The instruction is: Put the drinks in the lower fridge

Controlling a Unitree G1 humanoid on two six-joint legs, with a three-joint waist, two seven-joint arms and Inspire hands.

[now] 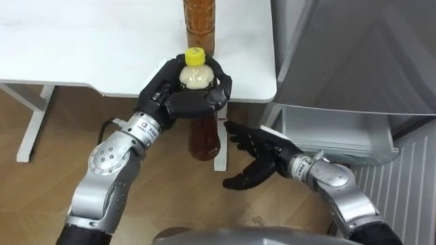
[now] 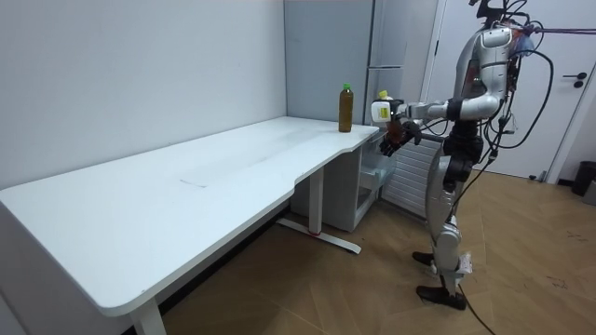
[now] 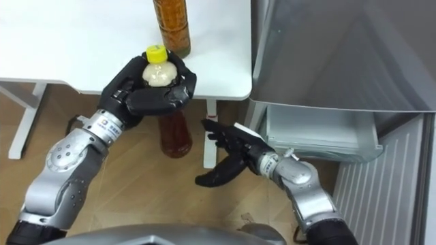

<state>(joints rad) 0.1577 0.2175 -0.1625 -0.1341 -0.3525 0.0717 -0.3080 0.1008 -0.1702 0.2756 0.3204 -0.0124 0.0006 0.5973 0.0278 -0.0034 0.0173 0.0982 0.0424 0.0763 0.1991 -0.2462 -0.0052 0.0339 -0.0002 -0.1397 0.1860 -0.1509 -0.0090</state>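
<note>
One amber-drink bottle point(image 1: 204, 139) in L hand point(image 1: 182, 101), 2nd bottle point(image 1: 199, 24) upright on table point(image 1: 102, 41).

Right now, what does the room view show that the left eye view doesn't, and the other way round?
Room view: the robot standing at the far end of the white table beside the fridge, the table's full length, and the green cap of the second bottle.
Left eye view: a close look at the left hand curled round the yellow-capped bottle, the right hand open near its base, and the open lower drawer from above.
Both: the yellow-capped bottle held off the table, and the second bottle upright at the table's corner.
</note>
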